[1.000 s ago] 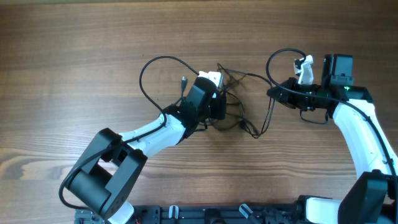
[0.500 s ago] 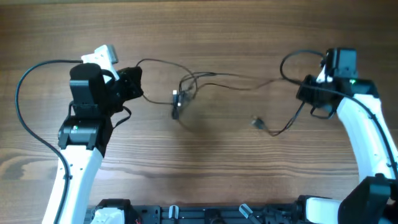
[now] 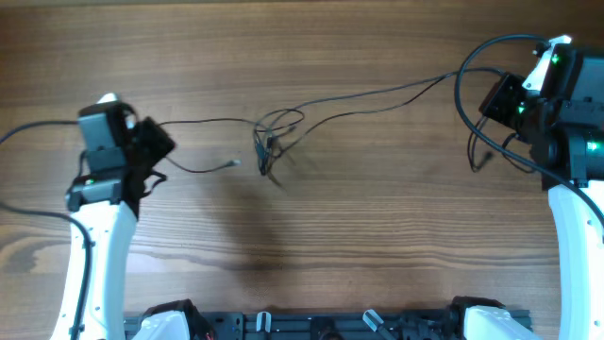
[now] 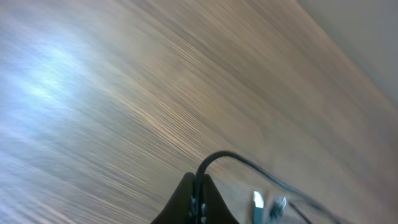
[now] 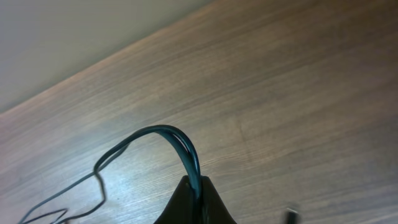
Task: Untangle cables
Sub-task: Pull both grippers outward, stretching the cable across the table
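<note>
Overhead, the cables [image 3: 272,140] run thinly across the wooden table [image 3: 377,236] from one arm to the other, bunching in a small tangle left of centre. The left gripper [image 3: 159,142] and the right gripper [image 3: 493,94] each pinch a strand. Both wrist views show cord emerging from between pressed-together fingers.

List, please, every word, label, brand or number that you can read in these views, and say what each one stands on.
None: no word, label, brand or number can be read in any view.
The cables, the table, the left gripper and the right gripper show no lettering.
</note>
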`<state>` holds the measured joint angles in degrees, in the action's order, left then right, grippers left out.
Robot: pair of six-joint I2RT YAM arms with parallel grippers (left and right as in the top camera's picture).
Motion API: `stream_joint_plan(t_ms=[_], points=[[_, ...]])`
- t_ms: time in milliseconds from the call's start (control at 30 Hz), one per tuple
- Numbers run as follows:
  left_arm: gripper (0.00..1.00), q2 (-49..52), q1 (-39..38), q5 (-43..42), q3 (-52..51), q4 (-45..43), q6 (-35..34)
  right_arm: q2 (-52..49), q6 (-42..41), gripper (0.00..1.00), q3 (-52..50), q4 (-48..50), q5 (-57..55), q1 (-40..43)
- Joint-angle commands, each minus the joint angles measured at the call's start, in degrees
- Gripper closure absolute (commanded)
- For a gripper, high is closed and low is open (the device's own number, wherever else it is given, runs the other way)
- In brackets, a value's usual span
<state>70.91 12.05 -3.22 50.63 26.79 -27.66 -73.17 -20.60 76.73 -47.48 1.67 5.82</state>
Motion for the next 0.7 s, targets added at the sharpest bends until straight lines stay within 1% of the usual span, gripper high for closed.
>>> stream_joint_plan(t_ms=[0,67,133,200,233,267,300,333,433,533,600,667], points=[[0.96,-0.5,7.8,2.6,0.3,-1.5,-9.7,0.5,-2.1,0.96,1.3,-1.3,-3.5,0.2],[0.96,-0.5,9.7,2.2,0.3,-2.0,-12.3,0.5,-4.1,0.96,1.3,-3.0,-6.9,0.2],[0.96,-0.5,9.7,2.3,0.3,-2.2,-12.3,0.4,-6.1,0.96,1.2,-4.4,-10.1,0.2],[0.96,-0.5,9.7,4.4,0.3,-2.3,-14.9,0.4,-14.0,0.96,1.2,-7.8,-20.6,0.2],[0.96,-0.5,9.7,5.0,0.3,-2.6,-14.9,0.4,-17.0,0.96,1.2,-9.3,-25.7,0.3],[0.96,-0.5,9.7,6.4,0.3,-2.8,-14.8,0.4,-22.1,0.96,1.2,-11.8,-33.4,1.1],[0.96,-0.5,9.7,9.1,0.3,-2.6,-14.8,0.4,-23.5,0.96,1.2,-13.0,-36.5,2.4],[0.96,-0.5,9.7,11.0,0.3,-2.4,-14.8,0.4,-23.5,0.96,1.2,-13.0,-37.2,3.9],[0.96,-0.5,9.7,14.9,0.3,-2.3,-14.8,0.4,-24.8,0.96,1.2,-12.5,-36.4,10.7],[0.96,-0.5,9.7,19.4,0.3,-2.6,-14.8,0.4,-24.4,0.96,1.2,-10.1,-29.3,21.5],[0.96,-0.5,10.8,19.8,0.3,-3.2,-14.8,0.4,-24.4,0.96,1.2,-8.6,-22.3,29.1],[0.96,-0.5,12.6,18.8,0.3,-3.3,-14.8,0.3,-24.4,0.96,1.2,-7.8,-16.8,34.3]])
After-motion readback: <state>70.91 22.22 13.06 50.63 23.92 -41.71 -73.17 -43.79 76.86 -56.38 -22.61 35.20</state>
